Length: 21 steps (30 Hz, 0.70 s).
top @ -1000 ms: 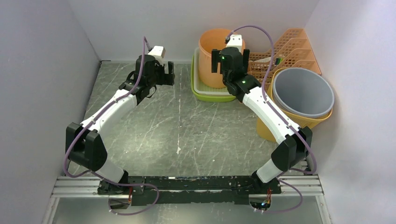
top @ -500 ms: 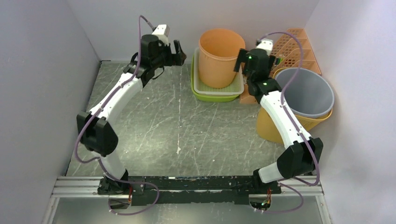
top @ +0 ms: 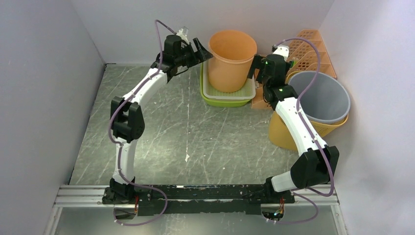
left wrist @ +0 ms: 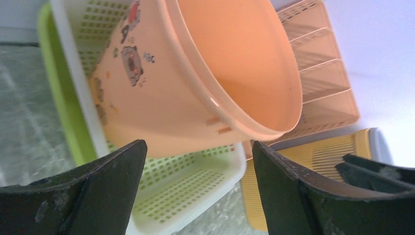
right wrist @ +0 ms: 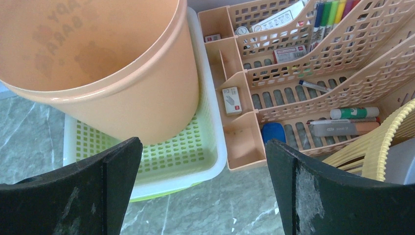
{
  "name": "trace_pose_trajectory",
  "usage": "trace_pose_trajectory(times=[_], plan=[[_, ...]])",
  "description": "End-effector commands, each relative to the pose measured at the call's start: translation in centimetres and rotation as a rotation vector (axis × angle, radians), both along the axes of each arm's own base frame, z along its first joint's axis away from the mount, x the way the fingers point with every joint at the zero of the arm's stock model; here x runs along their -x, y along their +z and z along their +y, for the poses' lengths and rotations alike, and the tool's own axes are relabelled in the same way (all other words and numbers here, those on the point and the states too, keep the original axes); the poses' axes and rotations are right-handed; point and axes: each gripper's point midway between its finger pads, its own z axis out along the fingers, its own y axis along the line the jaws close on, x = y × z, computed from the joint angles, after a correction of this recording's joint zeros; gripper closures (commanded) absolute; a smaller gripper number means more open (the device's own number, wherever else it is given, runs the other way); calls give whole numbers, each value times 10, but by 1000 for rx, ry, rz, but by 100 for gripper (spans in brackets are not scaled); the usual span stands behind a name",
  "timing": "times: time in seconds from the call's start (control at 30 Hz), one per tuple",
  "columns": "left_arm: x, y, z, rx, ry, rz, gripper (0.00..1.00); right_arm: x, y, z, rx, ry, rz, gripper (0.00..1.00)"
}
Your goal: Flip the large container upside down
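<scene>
The large container is an orange bucket (top: 232,61), upright with its mouth up, standing in a white perforated tray (top: 228,95) that is nested in a green tray. My left gripper (top: 202,50) is open and empty, close to the bucket's left rim. In the left wrist view the bucket (left wrist: 195,83) fills the space ahead of the open left gripper (left wrist: 198,143). My right gripper (top: 256,67) is open and empty, just right of the bucket. In the right wrist view the bucket (right wrist: 122,63) is at upper left of the right gripper (right wrist: 203,141).
An orange desk organiser (top: 308,49) with pens and small items stands at the back right, also in the right wrist view (right wrist: 293,73). A grey bin (top: 318,95) sits inside a yellow basket (top: 293,131) by the right wall. Walls close in on the left, back and right.
The left arm has stretched back and right, bringing its gripper up to the bucket's left rim. The right gripper has moved from in front of the bucket to its right side.
</scene>
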Motion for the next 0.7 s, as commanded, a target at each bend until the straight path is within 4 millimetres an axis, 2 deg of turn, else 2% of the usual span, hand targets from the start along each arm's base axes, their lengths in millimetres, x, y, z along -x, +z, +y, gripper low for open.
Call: trace_pose_trajectory(times=[0.0, 0.2, 0.53, 0.67], plan=[[-4, 45, -30, 252, -92, -13, 9, 0, 0, -9, 3, -5, -10, 0], [-12, 41, -39, 339, -95, 11, 6, 0, -7, -17, 5, -7, 2, 0], [-26, 29, -54, 326, -71, 39, 4, 0, -19, -21, -1, 0, 25, 0], [-32, 8, -55, 263, -54, 64, 5, 2, -18, -23, 6, -4, 24, 0]])
